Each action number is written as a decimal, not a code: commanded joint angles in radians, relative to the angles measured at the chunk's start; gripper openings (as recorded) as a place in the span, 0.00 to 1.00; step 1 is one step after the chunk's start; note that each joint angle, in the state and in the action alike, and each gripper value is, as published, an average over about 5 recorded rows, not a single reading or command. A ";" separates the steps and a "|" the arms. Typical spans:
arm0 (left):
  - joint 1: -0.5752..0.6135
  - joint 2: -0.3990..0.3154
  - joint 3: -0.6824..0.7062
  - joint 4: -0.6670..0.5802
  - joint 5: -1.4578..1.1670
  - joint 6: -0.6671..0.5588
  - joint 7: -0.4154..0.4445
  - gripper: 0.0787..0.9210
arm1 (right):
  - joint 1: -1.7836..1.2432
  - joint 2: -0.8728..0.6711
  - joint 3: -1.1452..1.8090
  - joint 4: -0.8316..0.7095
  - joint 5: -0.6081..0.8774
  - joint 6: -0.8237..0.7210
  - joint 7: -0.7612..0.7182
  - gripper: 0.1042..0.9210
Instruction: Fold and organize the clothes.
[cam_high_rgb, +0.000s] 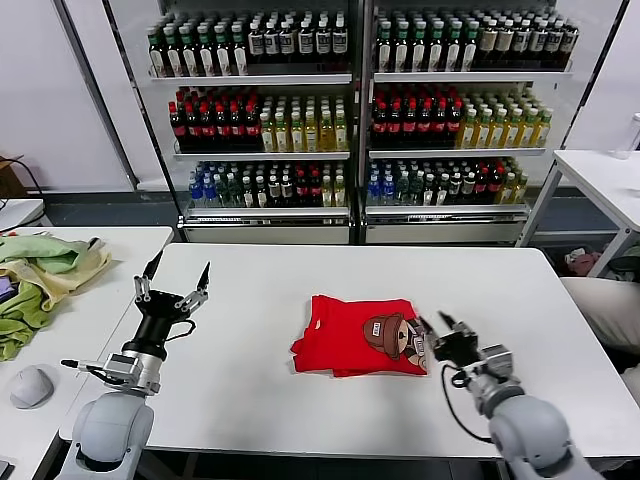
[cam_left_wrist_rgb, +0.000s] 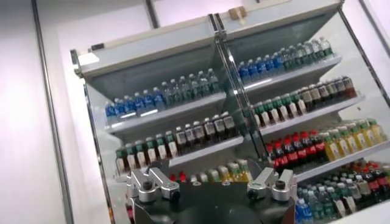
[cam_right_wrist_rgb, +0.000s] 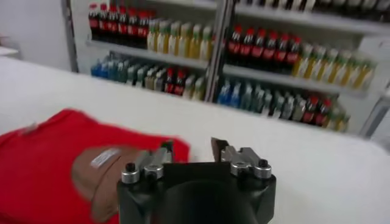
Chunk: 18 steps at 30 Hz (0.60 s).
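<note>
One stack of folded red clothes (cam_high_rgb: 360, 335), cartoon print up, lies at tabletop (cam_high_rgb: 330, 275) centre. Two claws: right claw (cam_high_rgb: 437, 328) at its 3 o'clock, fingers apart, holding nothing; left claw (cam_high_rgb: 176, 277) at 9 o'clock, raised, spread wide.

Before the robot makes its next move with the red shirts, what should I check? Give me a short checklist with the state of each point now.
1. Red shirts folded in a pile on the table: ok.
2. Print side up: ok.
3. Right gripper free of cloth, at the pile's edge: ok.
4. Left gripper open, raised, away from the pile: ok.
5. Pile edges aligned: cannot tell.
</note>
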 joint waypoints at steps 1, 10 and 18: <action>-0.046 -0.028 0.031 0.051 0.077 -0.098 0.012 0.88 | 0.043 -0.061 0.184 0.003 -0.038 0.096 -0.079 0.55; -0.082 -0.052 0.043 0.173 0.232 -0.286 0.027 0.88 | 0.125 -0.003 0.137 -0.173 -0.103 0.235 -0.052 0.85; -0.068 -0.076 0.025 0.192 0.326 -0.297 0.029 0.88 | 0.125 0.007 0.136 -0.184 -0.109 0.206 -0.035 0.88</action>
